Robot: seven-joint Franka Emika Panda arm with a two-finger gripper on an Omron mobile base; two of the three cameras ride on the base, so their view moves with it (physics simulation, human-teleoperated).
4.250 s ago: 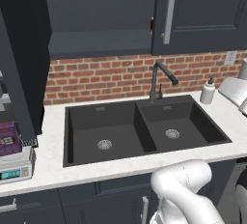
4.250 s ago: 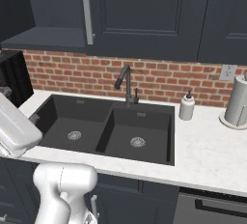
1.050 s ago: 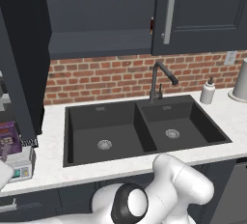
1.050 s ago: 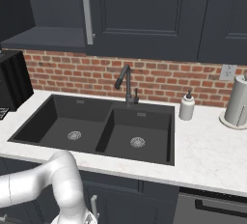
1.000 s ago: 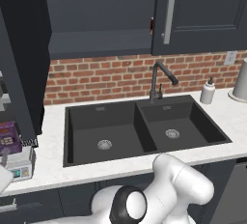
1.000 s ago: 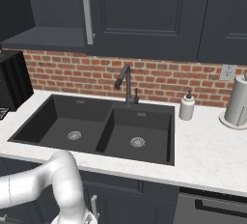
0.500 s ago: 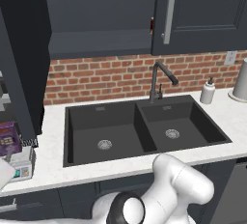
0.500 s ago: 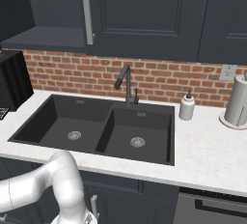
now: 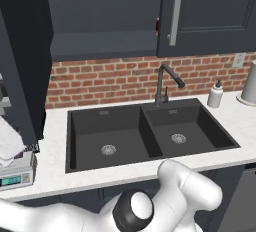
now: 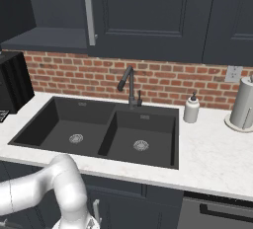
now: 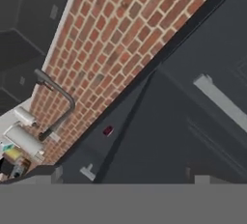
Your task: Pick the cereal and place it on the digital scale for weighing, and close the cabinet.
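The digital scale [image 9: 16, 172] sits on the counter at the far left of the left base view, its teal display facing front. My white hand [image 9: 8, 140] hangs just over it at the picture's edge and hides the cereal. In the hand view my gripper [image 11: 125, 174] is open with nothing between its tips, and it looks along the brick wall at the underside of the cabinet [image 11: 183, 121]. One cabinet door [image 9: 22, 66] stands swung open on the left over a bare shelf [image 9: 100, 43]. The neighbouring door [image 9: 205, 16] is closed.
A double black sink [image 9: 145, 136] with a dark faucet [image 9: 162, 83] fills the counter's middle. A soap dispenser [image 9: 215, 95] and a paper towel roll [image 10: 244, 103] stand to the right. A red can [image 9: 157, 26] sits in the cabinet. A black coffee machine stands at the left.
My hand has risen at the left edge and now covers the purple cereal box that showed on the scale. The elbow has shifted slightly. The gripper has stayed open.
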